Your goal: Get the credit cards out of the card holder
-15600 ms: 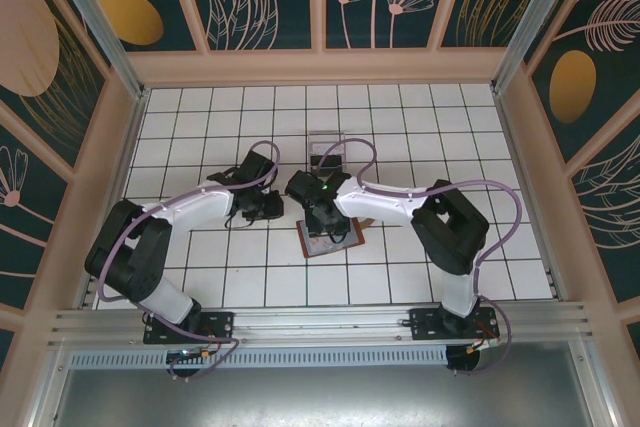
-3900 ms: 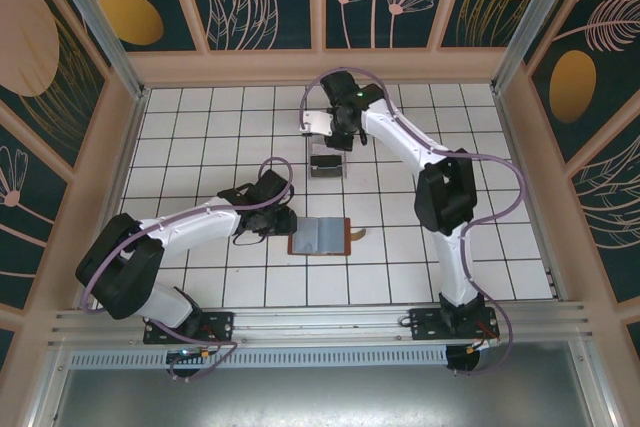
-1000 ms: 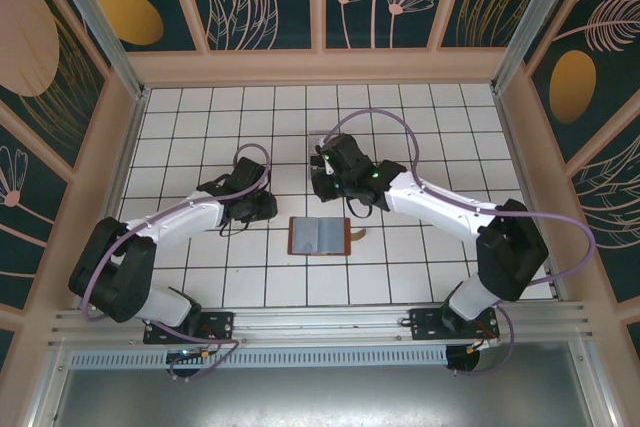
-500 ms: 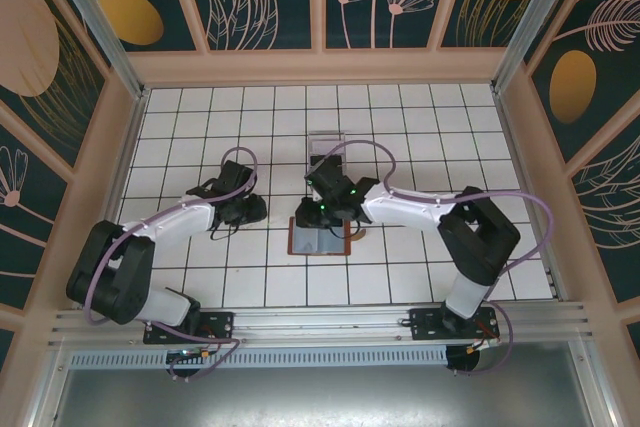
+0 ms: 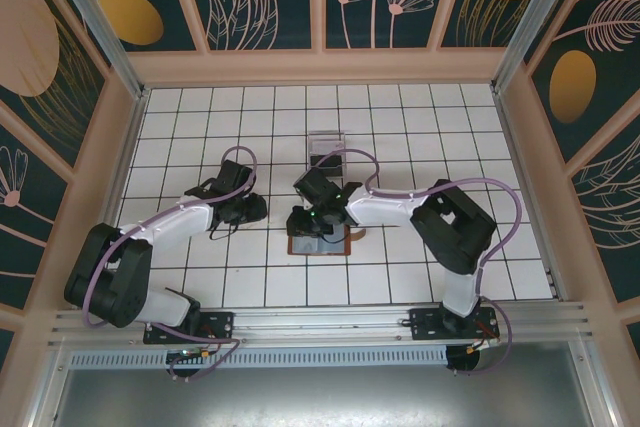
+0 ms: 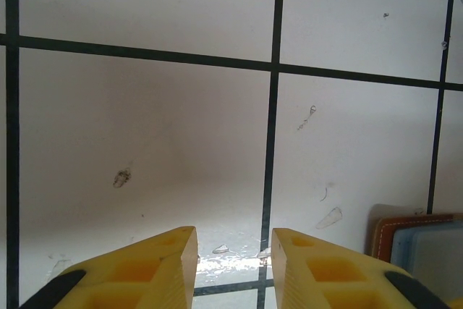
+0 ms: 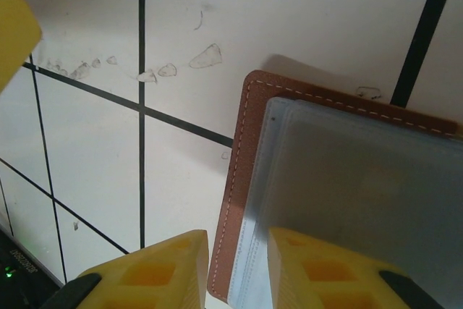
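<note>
**On the white tiled desk (image 5: 200,267): two pincers, one open brown leather card holder (image 5: 332,244)**

Over one stitched edge of the card holder, the right pincer (image 7: 235,255) stands slightly parted. Its two yellow fingers (image 7: 148,273) point down on either side of that edge. Nothing is clamped between them, and I cannot tell whether they touch the leather. The card holder lies spread flat near the middle of the desk, with its grey-blue plastic sleeves (image 7: 354,193) facing up. The sleeves are stacked and cloudy, so any credit cards inside them cannot be made out or counted.

Left of the card holder, the left pincer (image 6: 234,255) is also narrowly ajar and grips nothing. Between its two yellow fingers (image 6: 141,269) there is bare tile and a dark grid line. One corner of the card holder shows just beside its right finger, apart from it.

Farther back on the desk, a few tiles from the card holder, sits one small clear plastic box (image 5: 325,139). Something dark lies in it, too small to name.
</note>
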Available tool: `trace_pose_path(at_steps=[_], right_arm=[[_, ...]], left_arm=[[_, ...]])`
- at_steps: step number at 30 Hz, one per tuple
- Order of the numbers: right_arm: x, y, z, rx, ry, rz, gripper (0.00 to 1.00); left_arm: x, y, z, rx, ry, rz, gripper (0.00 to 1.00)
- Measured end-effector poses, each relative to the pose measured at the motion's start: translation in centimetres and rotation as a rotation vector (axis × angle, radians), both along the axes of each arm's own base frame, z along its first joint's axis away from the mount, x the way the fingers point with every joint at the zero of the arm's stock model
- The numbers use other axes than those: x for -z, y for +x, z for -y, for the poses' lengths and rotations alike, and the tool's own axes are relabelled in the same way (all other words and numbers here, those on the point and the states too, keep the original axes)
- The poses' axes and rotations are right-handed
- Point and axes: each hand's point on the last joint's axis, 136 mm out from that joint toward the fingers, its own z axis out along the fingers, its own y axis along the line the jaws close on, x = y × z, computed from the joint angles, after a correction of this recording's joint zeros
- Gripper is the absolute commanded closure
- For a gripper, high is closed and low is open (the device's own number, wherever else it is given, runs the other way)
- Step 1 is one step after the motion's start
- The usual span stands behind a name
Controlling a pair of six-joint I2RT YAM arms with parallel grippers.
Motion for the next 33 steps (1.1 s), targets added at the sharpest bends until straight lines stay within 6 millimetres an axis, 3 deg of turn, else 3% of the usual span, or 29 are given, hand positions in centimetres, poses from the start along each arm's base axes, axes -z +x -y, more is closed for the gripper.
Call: trace_pose_path(at_steps=[13,22,33], right_arm=[[0.4,-0.2,0.6,0.013,-0.079,0.012,0.70],[0.5,-0.4,2.9,0.038,-0.273,0.061,0.69],[-0.7,0.1,5.0,0.055,-0.480,0.159,0.59]], left_arm=[[0.0,-0.1,0.2,0.013,-0.010,-0.004,0.65],[0.0,-0.2,0.3,0.015,-0.013,-0.006,0.65],[0.2,-0.2,0.6,0.032,-0.017,-0.016,0.65]])
